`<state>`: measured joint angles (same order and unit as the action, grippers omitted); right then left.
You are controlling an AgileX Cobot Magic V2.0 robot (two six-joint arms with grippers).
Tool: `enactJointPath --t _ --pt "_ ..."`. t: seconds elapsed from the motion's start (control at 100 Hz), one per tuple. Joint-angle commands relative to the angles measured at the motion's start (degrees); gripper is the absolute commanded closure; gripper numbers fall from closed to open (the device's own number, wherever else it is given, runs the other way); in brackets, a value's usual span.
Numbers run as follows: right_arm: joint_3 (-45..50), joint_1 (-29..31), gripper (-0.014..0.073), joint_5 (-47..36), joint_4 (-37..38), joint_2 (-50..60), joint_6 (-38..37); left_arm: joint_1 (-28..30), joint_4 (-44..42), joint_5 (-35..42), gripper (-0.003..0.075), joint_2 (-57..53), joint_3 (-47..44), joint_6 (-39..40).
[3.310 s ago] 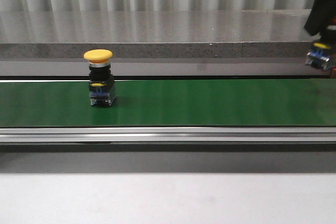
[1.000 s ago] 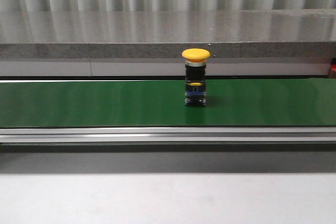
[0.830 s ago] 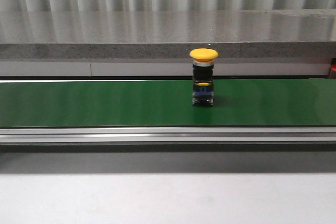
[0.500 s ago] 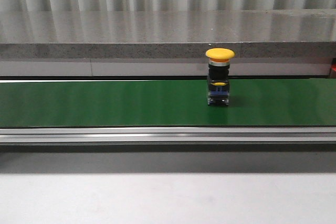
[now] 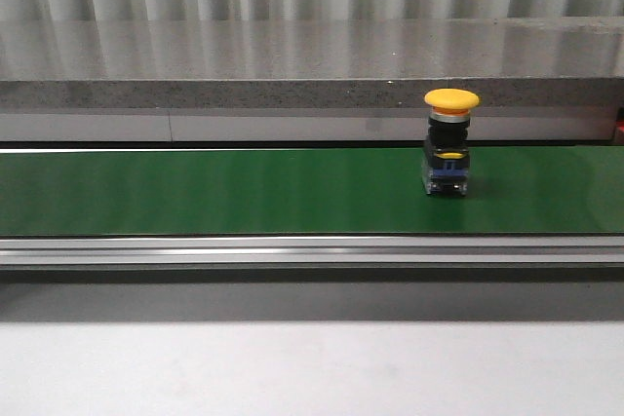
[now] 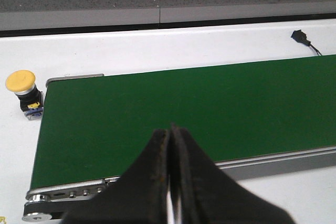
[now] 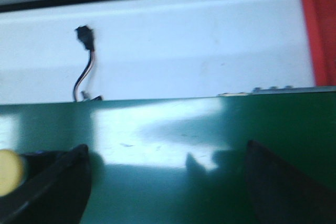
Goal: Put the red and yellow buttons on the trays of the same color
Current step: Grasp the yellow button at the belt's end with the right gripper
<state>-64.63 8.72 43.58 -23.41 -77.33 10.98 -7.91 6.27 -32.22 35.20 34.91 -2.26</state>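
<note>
Button (image 5: 450,141) with yellow cap is seen upright toward the belt's (image 5: 244,190) right end, nearer the spread, empty right fingers (image 7: 52,182); left fingers (image 6: 170,177) are pressed together.

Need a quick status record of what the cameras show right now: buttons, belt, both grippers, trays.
button on belt: yellow mushroom-head push button, upright on the green conveyor belt, right of centre
second button: yellow push button on the white table beside the belt's end
left gripper: shut, empty, above the belt
right gripper: open, above the belt
trays: red edge only
</note>
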Motion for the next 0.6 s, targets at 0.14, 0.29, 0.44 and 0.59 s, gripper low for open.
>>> enactJointPath --t 0.14,0.29,0.44,0.59 --pt "-1.29 -8.39 0.0064 0.68 -2.13 1.78 0.76 -0.44 0.42 4.25 0.074 -0.01 1.44 -0.21" --pt "-1.7 -11.48 0.0083 1.78 -2.13 0.83 0.76 -0.44 0.42 4.25 0.074 -0.01 1.44 -0.21" --pt "-3.55 -12.62 0.0083 5.9 -2.2 -2.4 0.76 -0.44 0.42 4.25 0.074 -0.01 1.44 -0.21" --pt "-4.87 -13.35 0.0083 7.67 -2.26 -5.7 0.76 -0.44 0.42 4.25 0.074 -0.01 1.44 -0.21"
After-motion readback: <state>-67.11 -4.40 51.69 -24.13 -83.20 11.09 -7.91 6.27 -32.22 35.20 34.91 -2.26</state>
